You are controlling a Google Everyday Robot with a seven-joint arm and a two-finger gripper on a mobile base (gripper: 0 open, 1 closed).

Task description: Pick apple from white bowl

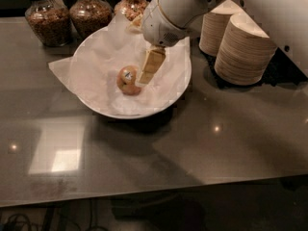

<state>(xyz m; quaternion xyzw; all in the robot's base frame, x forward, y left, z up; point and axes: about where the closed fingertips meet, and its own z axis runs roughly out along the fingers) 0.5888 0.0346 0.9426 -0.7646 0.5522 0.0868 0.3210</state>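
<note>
The apple (127, 80), yellow-orange with a reddish blush and a small white sticker on top, lies in the middle of the white bowl (179, 88), which is lined with crinkled white paper. My gripper (142, 57) hangs over the bowl from the upper right, open. One beige finger (152, 64) reaches down to the apple's right side and touches or nearly touches it. The other finger (136, 22) shows only partly, behind the wrist near the bowl's far rim. The apple is not held.
Several glass jars of grain (45, 19) stand behind the bowl at the back left. Two stacks of beige paper bowls (243, 52) stand to the right of the bowl. The grey table (192, 148) stretches toward the front edge.
</note>
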